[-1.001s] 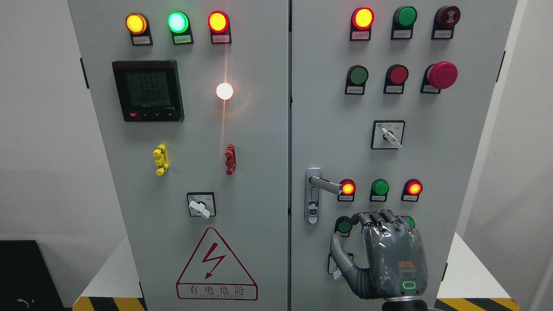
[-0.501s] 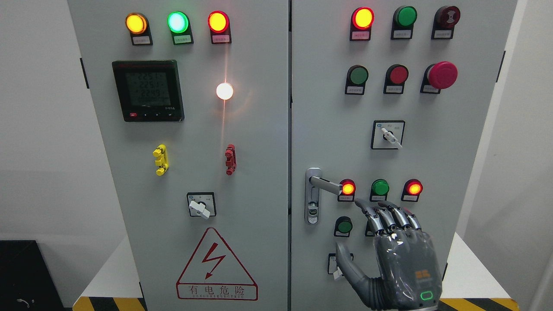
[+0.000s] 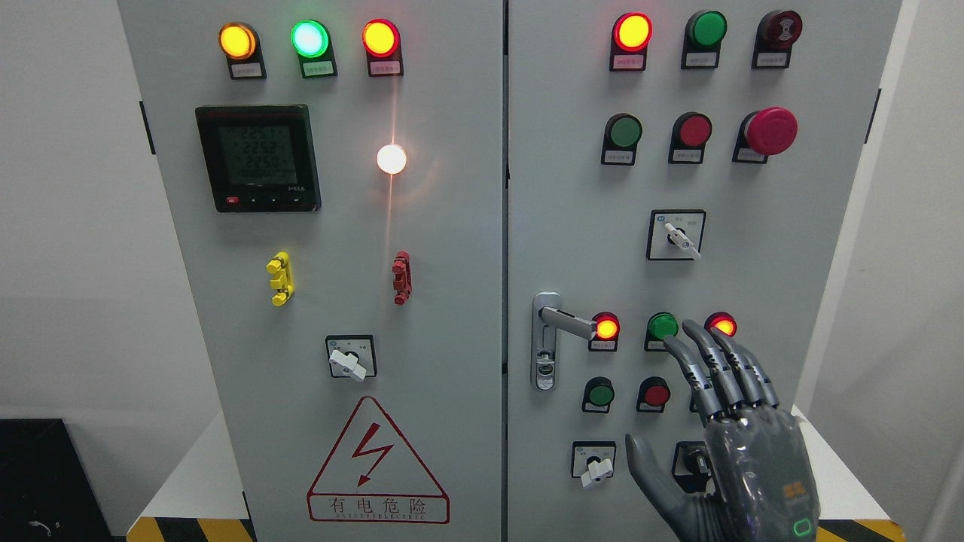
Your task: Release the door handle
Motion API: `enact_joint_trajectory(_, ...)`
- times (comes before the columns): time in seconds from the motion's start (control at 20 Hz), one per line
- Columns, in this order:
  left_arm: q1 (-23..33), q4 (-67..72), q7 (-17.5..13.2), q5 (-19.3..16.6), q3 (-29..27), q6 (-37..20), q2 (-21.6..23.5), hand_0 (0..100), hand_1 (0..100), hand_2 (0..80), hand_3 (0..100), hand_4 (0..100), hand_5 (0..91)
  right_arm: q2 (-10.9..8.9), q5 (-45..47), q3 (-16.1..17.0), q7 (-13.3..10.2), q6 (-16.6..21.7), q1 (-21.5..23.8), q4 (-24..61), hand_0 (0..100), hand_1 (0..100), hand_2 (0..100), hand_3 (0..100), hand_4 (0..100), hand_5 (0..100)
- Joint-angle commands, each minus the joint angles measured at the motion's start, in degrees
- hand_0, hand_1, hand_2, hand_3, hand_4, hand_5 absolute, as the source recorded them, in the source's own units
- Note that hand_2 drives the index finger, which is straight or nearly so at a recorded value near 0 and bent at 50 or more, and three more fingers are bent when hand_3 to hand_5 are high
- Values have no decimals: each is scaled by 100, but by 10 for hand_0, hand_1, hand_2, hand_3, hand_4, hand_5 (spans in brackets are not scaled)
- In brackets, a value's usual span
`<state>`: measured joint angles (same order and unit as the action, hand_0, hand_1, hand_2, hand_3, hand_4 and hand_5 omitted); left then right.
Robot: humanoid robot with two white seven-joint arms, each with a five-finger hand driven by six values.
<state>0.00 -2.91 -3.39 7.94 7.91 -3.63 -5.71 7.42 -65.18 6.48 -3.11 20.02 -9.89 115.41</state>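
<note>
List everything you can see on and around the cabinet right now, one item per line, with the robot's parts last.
Cabinet: one, grey, two doors, fills the middle.
Door handle: one, silver lever, left edge of right door, free of any grip.
Meter: one, black, lit screen, upper left door.
Round lamps and buttons: several on both doors, yellow, green, red, plus one lit white lamp.
Emergency stop: one, red mushroom, upper right door.
Rotary switches: three seen whole, white knobs, e.g..
Clips: yellow and red, left door.
Warning triangle: one, red, bottom of left door.
Right robot hand: grey, fingers spread, lower right, holding nothing.
</note>
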Motion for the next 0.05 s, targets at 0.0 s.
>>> enact_joint_trajectory(0.0, 105, 1, -3, -3, 0, 2, 0, 120, 556, 0, 0, 0, 0, -4, 137, 442, 30, 37, 75, 52, 462, 122, 0, 0, 20, 39)
